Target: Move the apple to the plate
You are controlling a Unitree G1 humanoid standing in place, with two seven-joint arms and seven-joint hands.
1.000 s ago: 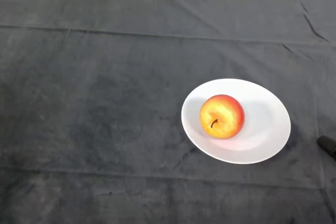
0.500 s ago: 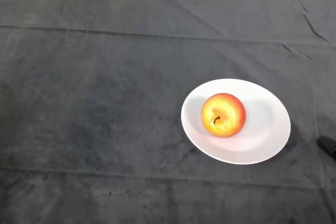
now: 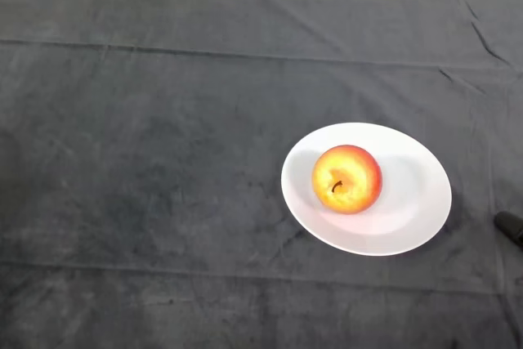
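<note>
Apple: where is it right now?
In the head view the apple sits on the white plate, left of the plate's centre, stem up, on the right half of the dark cloth.

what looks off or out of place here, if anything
Nothing stands out. The apple sits whole on the white plate, left of its middle, stem up. The plate lies flat on the dark cloth, which has a few creases. Nothing is spilled or damaged.

One apple (image 3: 346,179), one white plate (image 3: 417,210), one dark cloth (image 3: 147,161).
</note>
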